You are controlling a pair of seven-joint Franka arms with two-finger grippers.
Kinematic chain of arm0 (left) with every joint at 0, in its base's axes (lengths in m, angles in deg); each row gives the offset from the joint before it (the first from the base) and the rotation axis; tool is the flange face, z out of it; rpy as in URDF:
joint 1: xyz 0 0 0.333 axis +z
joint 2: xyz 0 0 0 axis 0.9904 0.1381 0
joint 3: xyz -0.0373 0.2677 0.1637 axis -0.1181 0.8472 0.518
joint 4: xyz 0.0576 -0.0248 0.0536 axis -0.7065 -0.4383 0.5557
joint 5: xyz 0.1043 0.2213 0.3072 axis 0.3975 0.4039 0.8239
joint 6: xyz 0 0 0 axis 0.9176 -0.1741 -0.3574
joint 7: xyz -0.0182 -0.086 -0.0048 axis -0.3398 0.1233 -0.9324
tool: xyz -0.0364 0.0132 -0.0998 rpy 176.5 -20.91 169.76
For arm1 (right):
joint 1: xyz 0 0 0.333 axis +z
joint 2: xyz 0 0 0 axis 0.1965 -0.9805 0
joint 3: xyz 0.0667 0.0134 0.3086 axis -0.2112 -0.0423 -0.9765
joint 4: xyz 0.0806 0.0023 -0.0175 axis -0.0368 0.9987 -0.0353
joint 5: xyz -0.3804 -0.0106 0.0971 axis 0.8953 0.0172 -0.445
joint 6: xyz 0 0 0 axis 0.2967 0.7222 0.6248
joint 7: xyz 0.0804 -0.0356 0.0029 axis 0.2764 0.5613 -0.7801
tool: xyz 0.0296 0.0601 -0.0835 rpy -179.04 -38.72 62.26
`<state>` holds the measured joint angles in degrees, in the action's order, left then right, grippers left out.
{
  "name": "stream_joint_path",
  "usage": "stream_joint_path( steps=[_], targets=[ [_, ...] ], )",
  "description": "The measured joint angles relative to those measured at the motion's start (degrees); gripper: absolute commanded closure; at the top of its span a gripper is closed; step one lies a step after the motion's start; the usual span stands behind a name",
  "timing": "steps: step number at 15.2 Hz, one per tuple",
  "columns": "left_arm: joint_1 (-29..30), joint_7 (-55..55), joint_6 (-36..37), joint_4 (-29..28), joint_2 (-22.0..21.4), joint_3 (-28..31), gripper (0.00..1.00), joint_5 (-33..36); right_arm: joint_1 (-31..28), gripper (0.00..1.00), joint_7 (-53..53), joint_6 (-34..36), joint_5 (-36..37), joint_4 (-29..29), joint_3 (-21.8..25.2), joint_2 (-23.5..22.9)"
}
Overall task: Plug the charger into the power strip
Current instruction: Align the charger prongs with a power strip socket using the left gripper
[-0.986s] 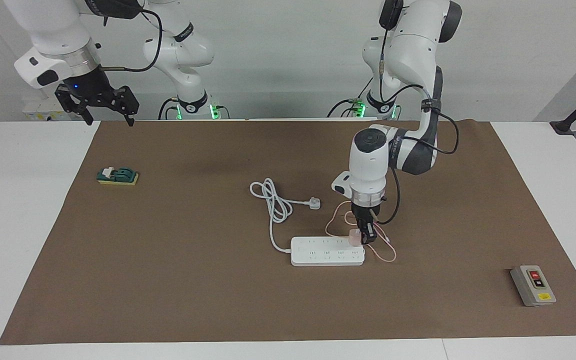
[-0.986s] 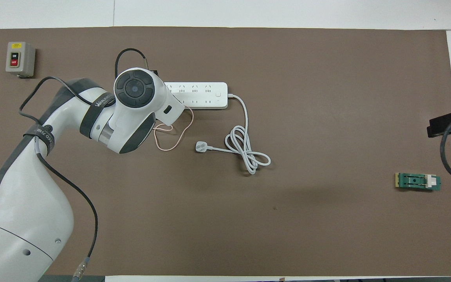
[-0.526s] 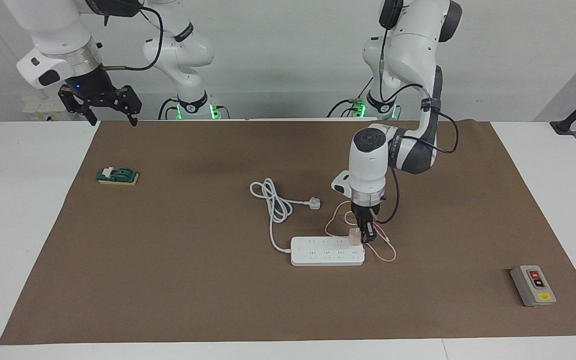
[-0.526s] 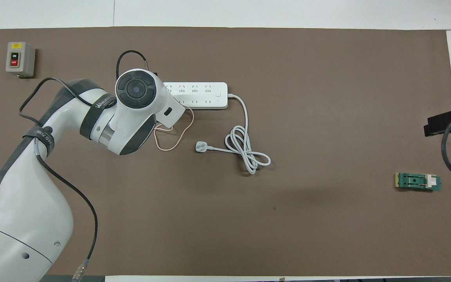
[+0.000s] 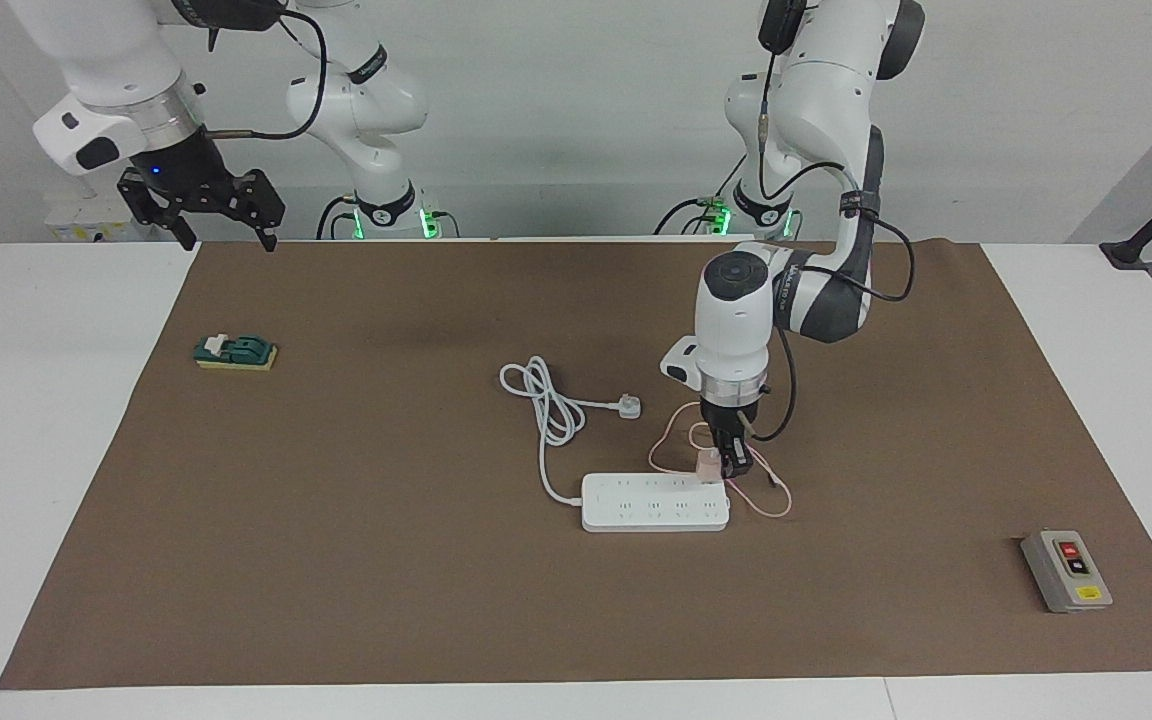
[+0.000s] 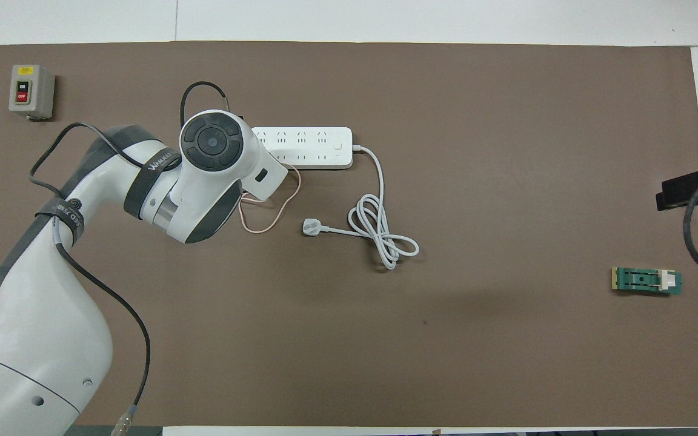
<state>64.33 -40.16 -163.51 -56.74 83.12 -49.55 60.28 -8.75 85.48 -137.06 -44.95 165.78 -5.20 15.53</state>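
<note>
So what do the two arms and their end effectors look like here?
Both arms are glossy white with dark grey joint sections and black cables strapped alongside. The left arm has a round dark cap and lettering on a band. The left end effector and right end effector are black.

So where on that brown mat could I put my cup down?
Bare mat lies between the green block and the coiled white cord. It is crowded where the left gripper holds the charger at the power strip.

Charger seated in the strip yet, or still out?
Cannot tell. The left gripper is shut on the charger, holding it at the power strip's end socket; its prongs are hidden.
</note>
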Motion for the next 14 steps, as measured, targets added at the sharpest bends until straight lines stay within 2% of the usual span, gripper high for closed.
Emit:
stream_joint_path(
  steps=[9,14],
  targets=[
    [0.1,0.1,-3.0,-0.9,0.4,0.3,1.00,0.0,0.0,0.00,0.0,0.0,0.0,0.0,-0.1,0.0],
    [0.1,1.2,-1.3,0.2,0.9,0.1,1.00,-0.1,0.0,0.00,0.0,0.4,0.0,0.0,-0.1,0.0]
  ],
)
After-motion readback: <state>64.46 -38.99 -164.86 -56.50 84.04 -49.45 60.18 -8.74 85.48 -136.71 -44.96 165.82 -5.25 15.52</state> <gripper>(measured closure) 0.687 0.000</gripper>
